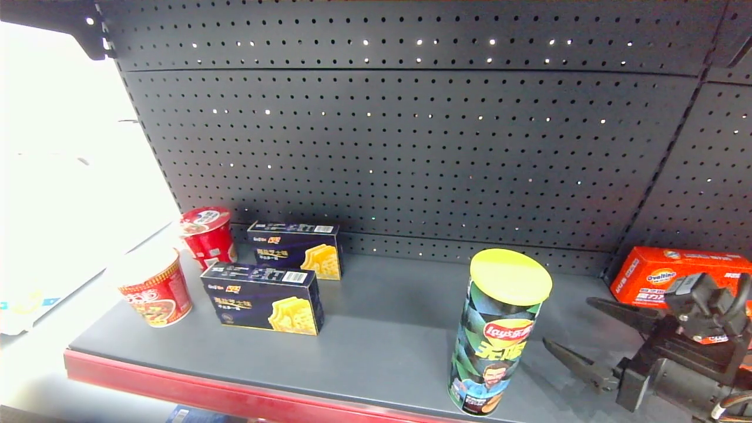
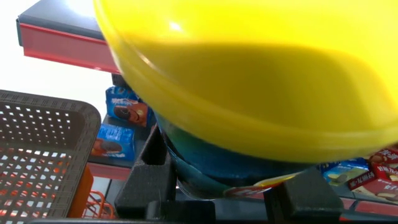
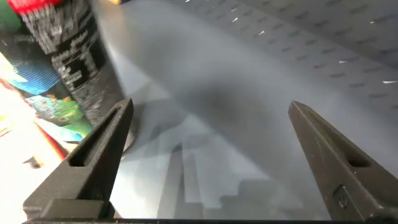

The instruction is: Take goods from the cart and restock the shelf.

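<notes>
A tall chip can (image 1: 499, 335) with a yellow lid stands upright near the front of the grey shelf board (image 1: 382, 329). My right gripper (image 1: 568, 322) hovers just right of it, low over the board, open with nothing between its fingers. The right wrist view has that can (image 3: 62, 62) beside one finger of the open right gripper (image 3: 211, 104). My left gripper (image 2: 227, 180) is shut on a second chip can (image 2: 249, 81), its yellow lid close to the camera and its blue-green body between the black fingers (image 2: 149, 180).
Two red noodle cups (image 1: 155, 288) and two dark boxes (image 1: 264, 296) stand on the shelf's left part, an orange box (image 1: 664, 276) at the far right. A perforated back panel closes the rear. A brown cart basket (image 2: 37, 155) and blue snack packs (image 2: 121, 112) lie below the left gripper.
</notes>
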Motion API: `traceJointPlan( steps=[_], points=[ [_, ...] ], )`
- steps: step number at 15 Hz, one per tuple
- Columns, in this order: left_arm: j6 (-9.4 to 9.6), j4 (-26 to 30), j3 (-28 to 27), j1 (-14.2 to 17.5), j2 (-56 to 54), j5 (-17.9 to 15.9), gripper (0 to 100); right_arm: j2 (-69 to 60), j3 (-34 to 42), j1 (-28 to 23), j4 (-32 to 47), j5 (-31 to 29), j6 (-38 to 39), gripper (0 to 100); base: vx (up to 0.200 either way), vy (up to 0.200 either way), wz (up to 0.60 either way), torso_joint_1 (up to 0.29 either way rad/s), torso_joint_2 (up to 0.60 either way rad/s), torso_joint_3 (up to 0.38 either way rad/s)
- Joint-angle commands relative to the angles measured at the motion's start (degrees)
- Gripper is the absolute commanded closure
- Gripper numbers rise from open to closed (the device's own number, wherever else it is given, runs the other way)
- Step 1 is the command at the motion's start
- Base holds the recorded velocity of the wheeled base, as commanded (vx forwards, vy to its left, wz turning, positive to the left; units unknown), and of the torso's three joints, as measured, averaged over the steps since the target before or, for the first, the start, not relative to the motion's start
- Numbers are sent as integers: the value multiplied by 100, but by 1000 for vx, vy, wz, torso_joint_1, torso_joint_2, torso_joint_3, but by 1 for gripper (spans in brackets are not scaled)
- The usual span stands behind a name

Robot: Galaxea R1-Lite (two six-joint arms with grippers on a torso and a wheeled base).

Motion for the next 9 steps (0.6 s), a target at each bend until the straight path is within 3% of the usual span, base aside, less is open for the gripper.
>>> traceJointPlan(
  steps=[1, 3, 5, 7, 9],
  points=[
    [5, -106, 49, -6, 9, 4, 100, -1352, -97, -382, 817, -7, -60, 0, 0, 0, 0, 0, 0, 0],
    [-3, -396, 173, 3, 9, -5, 100, -2406, -177, -646, 2004, -166, -104, 0, 0, 0, 0, 0, 0, 0],
    [14, -448, 199, 3, 9, -5, 100, -3030, -247, -646, 2795, -930, -271, 0, 0, 0, 0, 0, 0, 0],
    [23, -448, 199, 3, 9, -14, 100, -3531, -300, -646, 3050, -1405, -236, 0, 0, 0, 0, 0, 0, 0],
    [32, -448, 199, 3, 9, -14, 100, -3821, -141, -778, 3076, -1493, -227, 0, 0, 0, 0, 0, 0, 0]
  ],
)
